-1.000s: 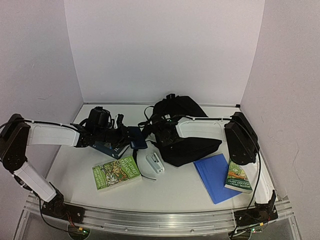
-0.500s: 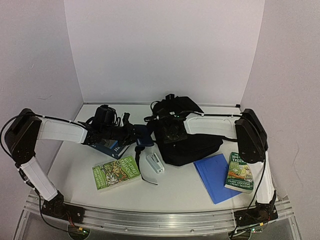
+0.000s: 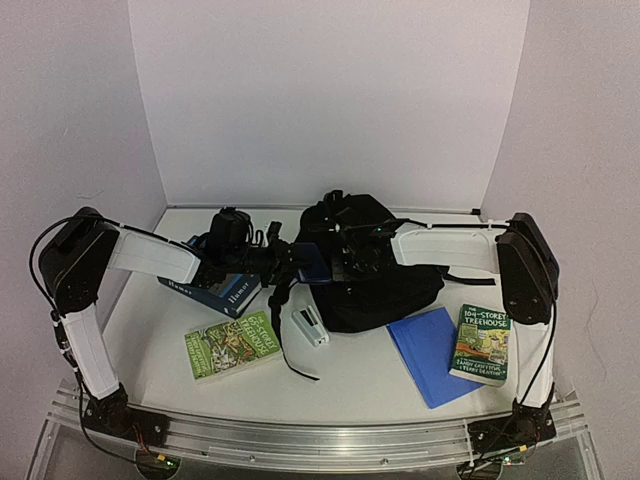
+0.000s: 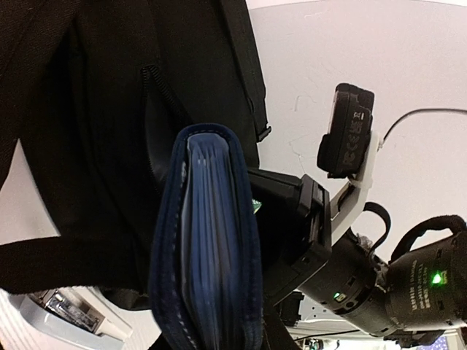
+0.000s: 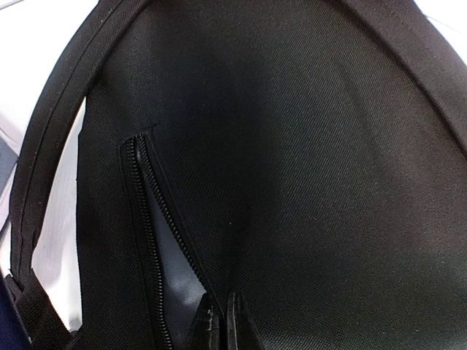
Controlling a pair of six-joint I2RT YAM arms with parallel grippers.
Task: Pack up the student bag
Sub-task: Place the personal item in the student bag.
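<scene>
**Bag (image 3: 385, 290) at mid-table, zip open, an arm on each side**

Your bag sits toward the back of the table (image 3: 350, 385), slightly right of centre. It is slumped, with a strap trailing off its left side toward you.

Your left gripper (image 3: 283, 258) is clamped on a dark blue notebook (image 4: 208, 270). It holds the notebook at the bag's left flank, right in front of the open zip (image 5: 149, 233).

Your right gripper (image 5: 219, 321) reaches in from the other side. Its fingertips are pressed together on the black fabric at the side edge of the zip's gap. You cannot tell whether any cloth is caught between them.

A blue book (image 3: 212, 288) lies under your left arm. A green book (image 3: 232, 346) and a white device (image 3: 309, 326) lie in front of the bag. A blue folder (image 3: 430, 352) and a Treehouse book (image 3: 482, 343) lie near your right arm's base, side by side.
</scene>
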